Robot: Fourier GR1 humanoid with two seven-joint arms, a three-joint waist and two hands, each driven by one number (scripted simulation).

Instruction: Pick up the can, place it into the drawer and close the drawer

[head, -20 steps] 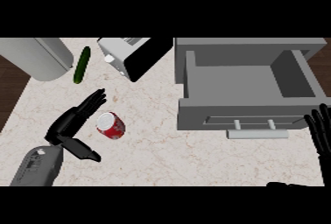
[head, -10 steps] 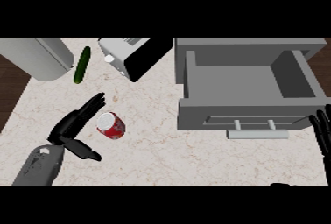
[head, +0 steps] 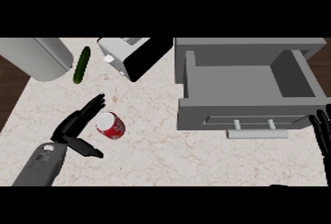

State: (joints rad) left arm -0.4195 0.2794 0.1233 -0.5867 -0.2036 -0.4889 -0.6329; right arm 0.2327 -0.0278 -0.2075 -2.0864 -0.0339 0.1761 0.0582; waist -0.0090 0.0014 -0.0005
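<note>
Counter [head: 194,157] and items on it.
The speckled counter carried an upright can [head: 111,125], a cucumber [head: 81,64], a toaster [head: 132,56] and an open drawer [head: 249,89].

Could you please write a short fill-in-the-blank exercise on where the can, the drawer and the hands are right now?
1. The red can stands ____ on the counter.
2. The drawer stands ____.
3. The hand beside the can, fingers straight, is the ____ hand.
4. The right hand shows at the view's ____ edge.

Missing words: upright; open; left; right
</note>
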